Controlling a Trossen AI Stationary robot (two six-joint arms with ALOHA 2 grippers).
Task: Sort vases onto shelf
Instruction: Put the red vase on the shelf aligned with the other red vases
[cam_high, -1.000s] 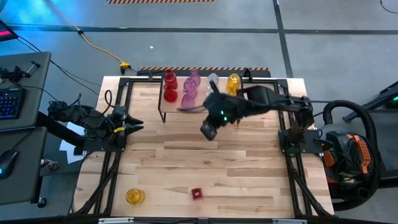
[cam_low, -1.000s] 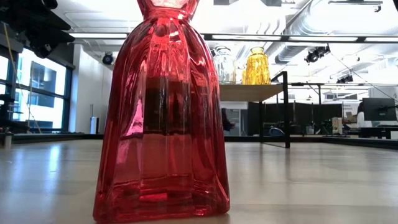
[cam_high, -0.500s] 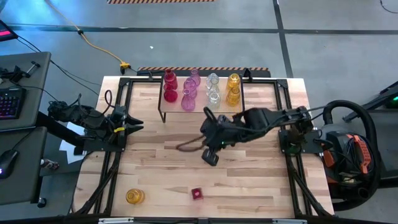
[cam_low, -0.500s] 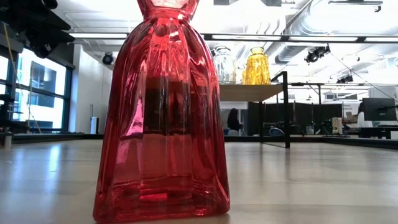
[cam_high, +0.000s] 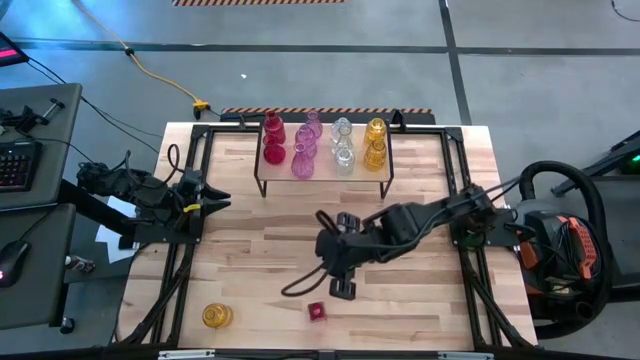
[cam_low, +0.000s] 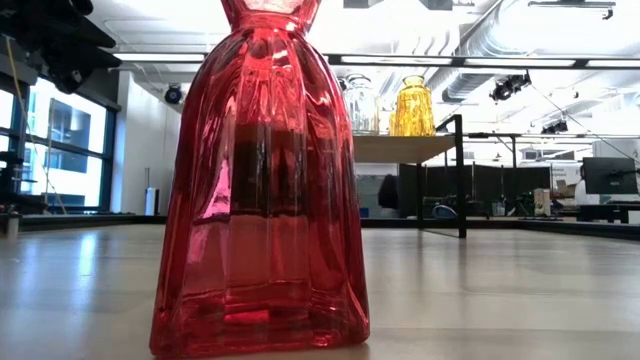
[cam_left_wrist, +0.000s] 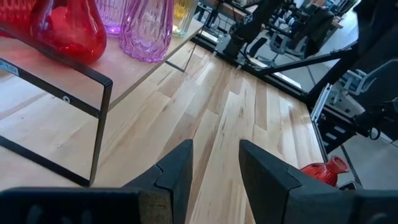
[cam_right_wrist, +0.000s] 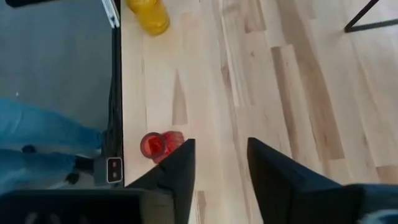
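The shelf (cam_high: 322, 175) stands at the table's far middle, and several vases rest on its plank: red (cam_high: 273, 140), pink (cam_high: 304, 160), clear (cam_high: 344, 156) and yellow (cam_high: 375, 143). Near the front edge a red vase (cam_high: 317, 311) and a yellow vase (cam_high: 217, 316) stand on the table. The red one (cam_low: 262, 180) fills the low view. My right gripper (cam_high: 344, 290) hangs open well above the red vase (cam_right_wrist: 155, 145), touching nothing. At the table's left edge my left gripper (cam_high: 218, 200) waits open, and its wrist view looks at the shelf's left end (cam_left_wrist: 93, 68).
Bare wood lies between the shelf and the front edge. The black frame rail (cam_right_wrist: 115, 93) runs along the near edge, close to the red vase. Beyond it shows a person's leg in blue (cam_right_wrist: 37, 143). A dark cable (cam_high: 300, 283) trails from my right wrist.
My right gripper has swung from just in front of the shelf toward the table's near edge. It has sunk and rolled on the way, and it now hangs well above the red vase. No vase has moved.
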